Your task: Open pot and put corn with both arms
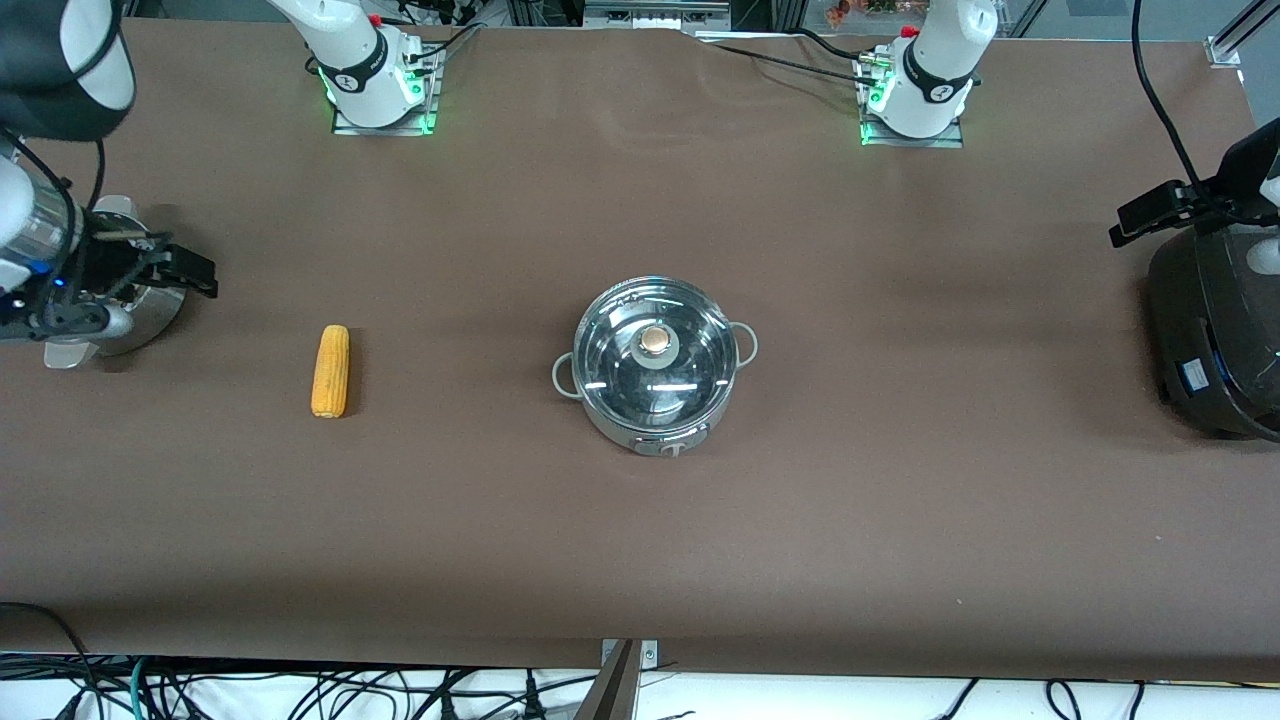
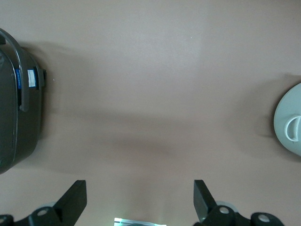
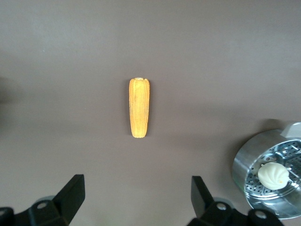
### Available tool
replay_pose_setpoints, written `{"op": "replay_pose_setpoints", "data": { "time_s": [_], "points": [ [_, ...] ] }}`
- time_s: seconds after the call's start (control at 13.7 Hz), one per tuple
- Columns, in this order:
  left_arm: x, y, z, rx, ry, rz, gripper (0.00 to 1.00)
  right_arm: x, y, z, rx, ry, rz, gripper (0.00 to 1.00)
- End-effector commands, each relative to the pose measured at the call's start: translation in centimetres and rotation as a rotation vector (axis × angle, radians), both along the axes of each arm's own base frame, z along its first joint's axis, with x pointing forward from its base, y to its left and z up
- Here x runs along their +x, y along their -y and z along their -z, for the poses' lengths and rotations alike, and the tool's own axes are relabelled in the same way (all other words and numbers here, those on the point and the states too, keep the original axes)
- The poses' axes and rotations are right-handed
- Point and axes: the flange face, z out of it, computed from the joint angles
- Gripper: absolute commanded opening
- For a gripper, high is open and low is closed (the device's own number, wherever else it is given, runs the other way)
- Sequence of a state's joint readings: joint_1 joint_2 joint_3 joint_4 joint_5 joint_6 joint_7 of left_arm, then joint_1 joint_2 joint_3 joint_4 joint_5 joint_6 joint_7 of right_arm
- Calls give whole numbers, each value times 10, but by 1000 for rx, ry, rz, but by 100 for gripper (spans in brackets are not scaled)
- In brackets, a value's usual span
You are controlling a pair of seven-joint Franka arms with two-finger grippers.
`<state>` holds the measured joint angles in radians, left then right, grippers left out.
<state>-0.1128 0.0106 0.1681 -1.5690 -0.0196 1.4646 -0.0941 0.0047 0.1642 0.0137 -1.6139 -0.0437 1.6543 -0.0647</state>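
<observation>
The steel pot [image 1: 655, 400] stands mid-table with its glass lid [image 1: 690, 375] on, the tan knob [image 1: 655, 342] on top. The corn [image 1: 330, 370] lies on the table toward the right arm's end; it also shows in the right wrist view [image 3: 139, 107]. My right gripper [image 1: 185, 270] hangs open and empty over the steamer pot's edge, apart from the corn; its jaws [image 3: 137, 188] stand wide. My left gripper [image 1: 1160, 212] hangs open and empty by the black cooker, away from the pot; its jaws [image 2: 139, 193] stand wide over bare table.
A perforated steel steamer pot [image 3: 249, 165] with a white bun [image 3: 273, 175] stands at the right arm's end [image 1: 135, 315]. A big black cooker [image 1: 1215, 330] stands at the left arm's end [image 2: 16, 117]. The mid-table pot shows in part in the left wrist view.
</observation>
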Motion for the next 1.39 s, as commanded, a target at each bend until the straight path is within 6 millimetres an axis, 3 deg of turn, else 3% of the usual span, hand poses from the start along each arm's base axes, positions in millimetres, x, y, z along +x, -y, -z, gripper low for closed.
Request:
{"op": "replay_pose_setpoints", "data": {
  "time_s": [0.0, 0.37, 0.59, 0.66, 0.8, 0.95, 1.1, 1.32],
  "points": [
    [-3, -2, -2, -4, -18, 18, 100, 11, -1, 14, 4, -19, 3, 100],
    [0, 5, 1, -5, -24, 33, 100, 44, -1, 95, 18, -34, 5, 100],
    [7, 7, 17, 1, -58, 36, 100, 58, -7, 150, 23, -27, -5, 100],
    [12, 10, 31, 2, -95, 39, 100, 61, -9, 171, 26, -23, -7, 100],
    [13, 14, 33, 0, -102, 44, 100, 58, -13, 205, 41, -24, -3, 100],
    [11, 24, 38, -1, -123, 55, 100, 50, -12, 224, 48, -31, 3, 100],
    [11, 49, 36, -16, -119, 92, 100, 42, -11, 238, 48, -57, 6, 100],
    [9, 121, 41, -24, -121, 41, 100, 27, -9, 266, 50, -64, 10, 100]
  ]
}}
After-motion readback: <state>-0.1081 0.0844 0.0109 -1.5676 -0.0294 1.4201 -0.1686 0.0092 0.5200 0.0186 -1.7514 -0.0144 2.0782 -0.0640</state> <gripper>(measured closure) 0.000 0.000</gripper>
